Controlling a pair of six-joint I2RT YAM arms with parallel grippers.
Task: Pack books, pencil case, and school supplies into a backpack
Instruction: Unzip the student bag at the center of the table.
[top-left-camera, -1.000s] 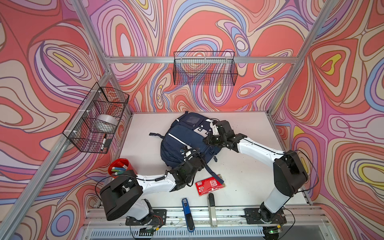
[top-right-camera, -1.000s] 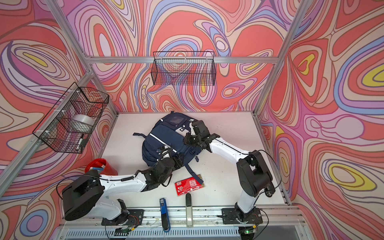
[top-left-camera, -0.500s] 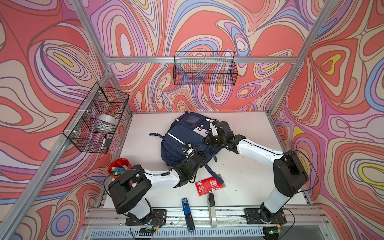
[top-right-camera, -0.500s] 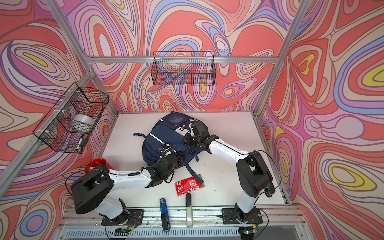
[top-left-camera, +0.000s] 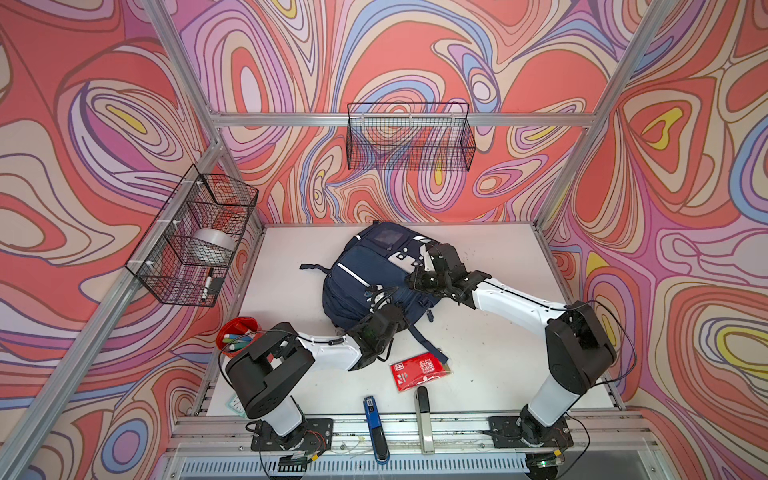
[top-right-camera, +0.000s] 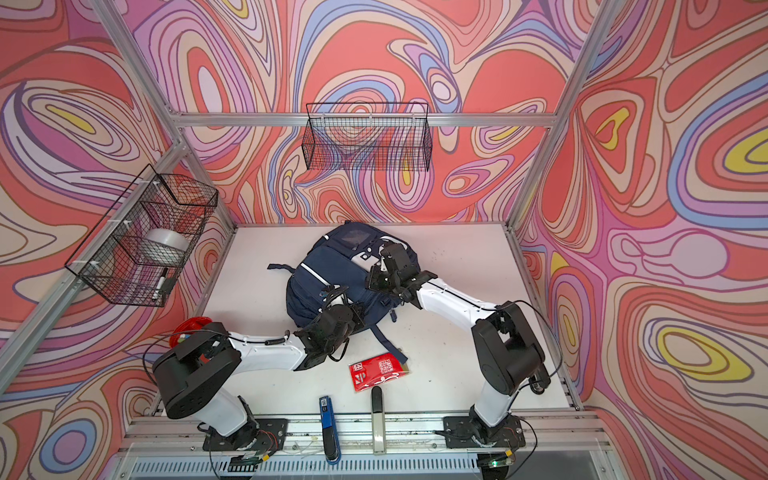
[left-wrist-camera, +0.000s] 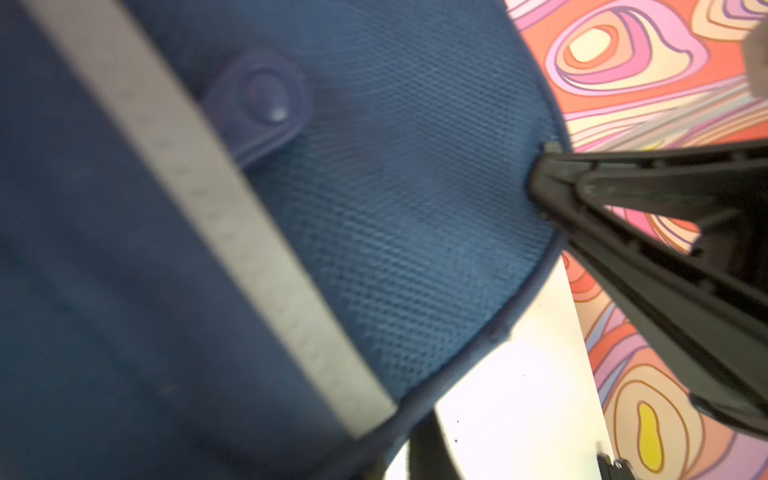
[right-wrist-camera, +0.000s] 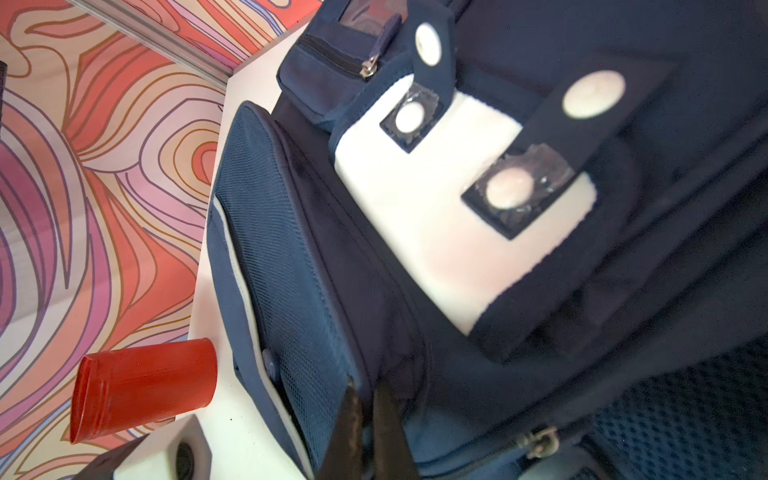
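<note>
The navy backpack lies mid-table with its white patch facing up. My right gripper is shut on the top edge of the backpack's mesh side pocket; its black fingers also show in the left wrist view. My left gripper lies on the backpack's near side and looks shut on fabric by the pocket seam; its jaws are mostly hidden. The red packet lies flat toward the front. The calculator's corner peeks out by the left arm's base. Books and pencil case are out of view.
A red cup of markers stands at the left. A blue stapler and a slim pale object lie across the front rail. Wire baskets hang on the left wall and the back wall.
My left gripper has closed at the backpack's near side, and the left arm's base link has swung in toward the table. The right arm has barely moved.
</note>
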